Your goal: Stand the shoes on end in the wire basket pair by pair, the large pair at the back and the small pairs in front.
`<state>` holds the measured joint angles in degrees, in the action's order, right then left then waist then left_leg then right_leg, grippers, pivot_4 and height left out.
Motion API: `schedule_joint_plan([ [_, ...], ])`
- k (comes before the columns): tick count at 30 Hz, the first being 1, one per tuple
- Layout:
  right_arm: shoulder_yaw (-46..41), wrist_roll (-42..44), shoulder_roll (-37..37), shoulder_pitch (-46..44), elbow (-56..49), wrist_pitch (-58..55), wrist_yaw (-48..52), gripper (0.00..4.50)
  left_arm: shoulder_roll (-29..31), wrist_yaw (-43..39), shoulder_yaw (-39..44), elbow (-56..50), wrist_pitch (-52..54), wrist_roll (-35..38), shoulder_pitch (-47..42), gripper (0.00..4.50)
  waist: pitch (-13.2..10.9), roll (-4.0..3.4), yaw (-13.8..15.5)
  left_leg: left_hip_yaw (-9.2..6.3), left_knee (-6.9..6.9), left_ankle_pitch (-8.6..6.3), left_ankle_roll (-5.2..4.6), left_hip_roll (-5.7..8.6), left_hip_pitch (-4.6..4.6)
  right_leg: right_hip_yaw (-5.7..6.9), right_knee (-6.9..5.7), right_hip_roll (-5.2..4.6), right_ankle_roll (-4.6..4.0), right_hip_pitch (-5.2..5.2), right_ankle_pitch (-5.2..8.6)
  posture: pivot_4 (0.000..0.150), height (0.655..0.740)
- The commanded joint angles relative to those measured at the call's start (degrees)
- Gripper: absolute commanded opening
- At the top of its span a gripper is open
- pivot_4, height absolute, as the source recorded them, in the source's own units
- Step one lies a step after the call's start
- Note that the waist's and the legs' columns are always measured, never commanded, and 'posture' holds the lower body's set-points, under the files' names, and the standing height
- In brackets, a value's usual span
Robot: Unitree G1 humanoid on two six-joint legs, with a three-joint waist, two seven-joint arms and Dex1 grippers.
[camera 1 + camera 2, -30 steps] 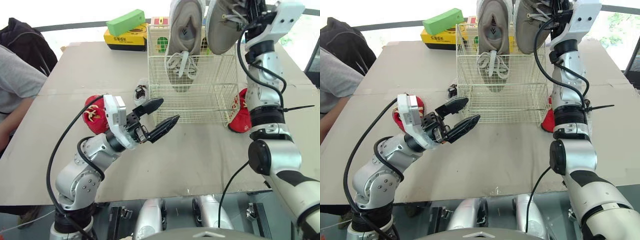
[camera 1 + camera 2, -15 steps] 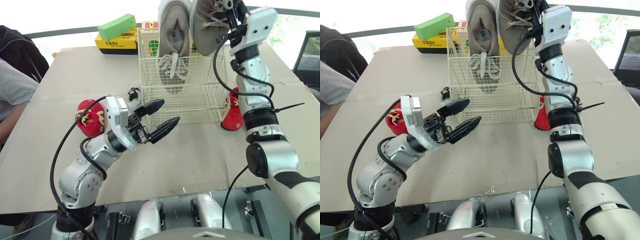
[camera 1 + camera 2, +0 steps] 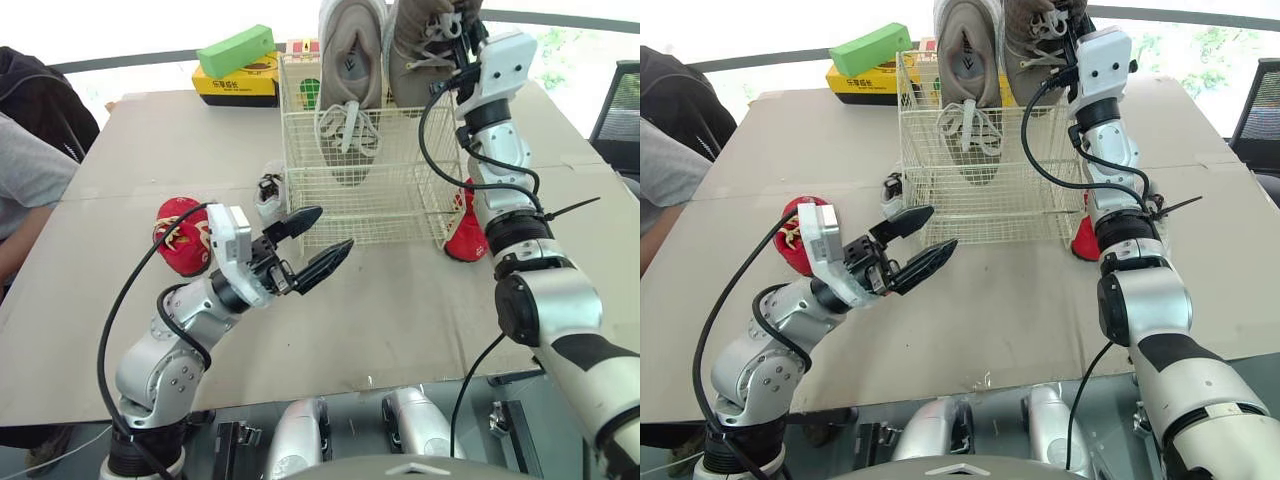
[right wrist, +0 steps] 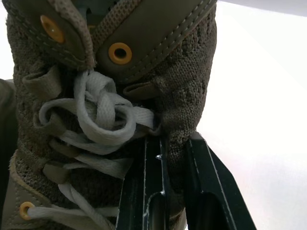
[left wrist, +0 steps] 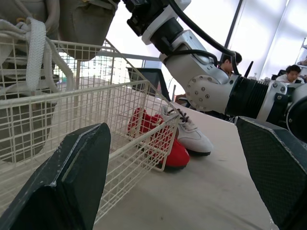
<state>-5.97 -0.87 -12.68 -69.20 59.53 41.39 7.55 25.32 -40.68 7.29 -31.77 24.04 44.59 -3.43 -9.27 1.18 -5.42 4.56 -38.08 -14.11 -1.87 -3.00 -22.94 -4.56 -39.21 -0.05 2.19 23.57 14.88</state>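
Two large taupe shoes occupy the back of the wire basket [image 3: 400,205], which stands on the table [image 3: 400,300]. The first large shoe [image 3: 350,80] stands toe down inside, laces hanging; its upper end is cut off by the frame edge. The second large shoe [image 3: 420,50] hangs beside it at rim level, the right gripper [image 4: 170,148] clamped narrowly on its collar by the laces. Whether its toe is inside the wire cannot be told. The left gripper [image 3: 334,228] hovers in front of the basket, spread wide and holding nothing. One small red shoe [image 3: 182,235] lies left of the basket and a small white shoe [image 3: 268,190] sits against its left wall. Another red shoe [image 3: 465,232], partly hidden by the right arm, lies at the right wall with a second white shoe [image 5: 192,136] beside it.
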Motion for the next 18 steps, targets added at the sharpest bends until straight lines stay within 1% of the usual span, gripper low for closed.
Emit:
schedule_joint_plan([
  [1, -0.7, 1.3, -0.2, -3.4, 0.1, 0.5, 1.1, 0.04, -0.1, -0.7, 2.3, -1.3, -2.5, 1.3, 0.2, 4.50, 0.0, -0.01, 0.0, 0.01, 0.03, 0.00, 0.00, 0.00, -0.01, 0.00, 0.05, -0.01, 0.00, 0.00, 0.00, 0.150, 0.7400],
  [5, -0.4, 0.9, -0.3, -4.1, 1.4, -1.0, 1.6, 0.04, 0.0, -1.0, 2.9, -0.9, -4.0, 0.4, 0.5, 4.50, 0.0, -0.02, 0.0, 0.07, 0.25, 0.00, 0.00, -0.01, -0.01, -0.02, 0.26, -0.03, -0.01, 0.04, -0.01, 0.150, 0.7400],
  [8, -0.4, 2.3, 1.0, -1.8, -0.3, -5.1, 3.5, 0.04, -0.1, -0.6, 3.1, -0.8, -4.7, 0.1, 0.9, 4.50, 0.0, -0.02, 0.0, 0.08, 0.39, 0.00, 0.01, -0.01, -0.01, -0.03, 0.32, -0.05, -0.01, 0.05, -0.01, 0.150, 0.7400],
  [10, 0.0, 3.2, 2.4, 1.7, -4.7, -9.1, 4.0, 0.04, -0.1, -0.6, 3.1, -1.0, -5.1, -0.2, 2.1, 4.50, 0.0, 0.02, -0.1, 0.09, 0.50, 0.00, 0.01, -0.01, 0.03, -0.05, 0.34, -0.09, -0.01, 0.06, -0.01, 0.150, 0.7400],
  [14, 1.9, 6.8, 6.0, 10.0, -19.7, -22.4, 5.9, 0.04, -0.2, -0.4, 3.0, -1.2, -5.6, -0.3, 3.4, 4.50, 0.0, 0.00, -0.2, 0.10, 0.66, 0.00, 0.03, -0.14, 0.14, -0.09, 0.34, -0.15, -0.01, 0.06, -0.01, 0.150, 0.7400],
  [16, 3.9, 6.2, 6.2, 11.3, -23.7, -26.8, 8.1, 0.04, -0.2, -0.5, 2.7, -1.1, -5.6, -0.2, 3.2, 4.50, 0.0, 0.00, -0.3, 0.15, 0.69, 0.01, 0.04, -0.16, 0.17, -0.11, 0.32, -0.10, -0.01, 0.08, -0.01, 0.150, 0.7400],
  [18, 6.0, 4.5, 5.5, 11.1, -25.6, -30.9, 10.2, 0.04, -0.1, -0.7, 2.6, -0.7, -5.7, -0.3, 2.9, 4.50, 0.0, -0.07, -0.5, 0.17, 0.69, 0.04, 0.09, -0.20, 0.19, -0.12, 0.30, -0.06, -0.06, 0.11, -0.04, 0.150, 0.7400],
])
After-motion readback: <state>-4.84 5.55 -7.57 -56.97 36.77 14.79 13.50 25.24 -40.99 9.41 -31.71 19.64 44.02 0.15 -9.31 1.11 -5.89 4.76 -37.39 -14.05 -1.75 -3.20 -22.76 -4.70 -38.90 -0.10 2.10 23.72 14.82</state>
